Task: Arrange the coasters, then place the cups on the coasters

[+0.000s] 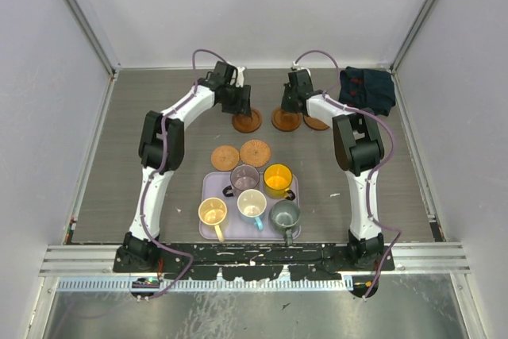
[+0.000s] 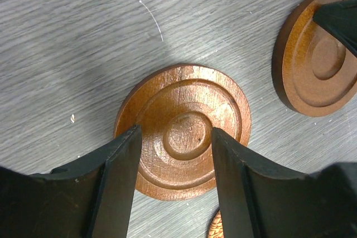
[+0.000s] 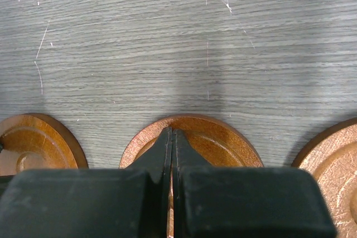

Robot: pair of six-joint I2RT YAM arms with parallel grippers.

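The grey wood-grain table (image 1: 135,156) is seen from above. A lavender tray (image 1: 208,180) is set low in the centre of the frame, and all five cups (image 1: 252,205) are gathered on it. Three ringed wooden coasters and two woven ones are laid out above it: two (image 1: 225,157) just past the tray's upper edge, three in a row in the upper centre.

The left coaster (image 2: 184,93) of that row is straddled from above by the released left gripper (image 2: 175,133), whose fingers are set inside the disc's width rather than at its rim. The middle coaster (image 3: 223,140) is met by the clenched right gripper (image 3: 172,132), with nothing held.

The discs are judged stiff, light and smooth enough to slide, and the thin outer edge is judged the surest hold. Whether either gripper touches its coaster cannot be told. The right fingertips are partly masked by the gripper body, and the third coaster (image 3: 334,154) is partly hidden by the right gripper.
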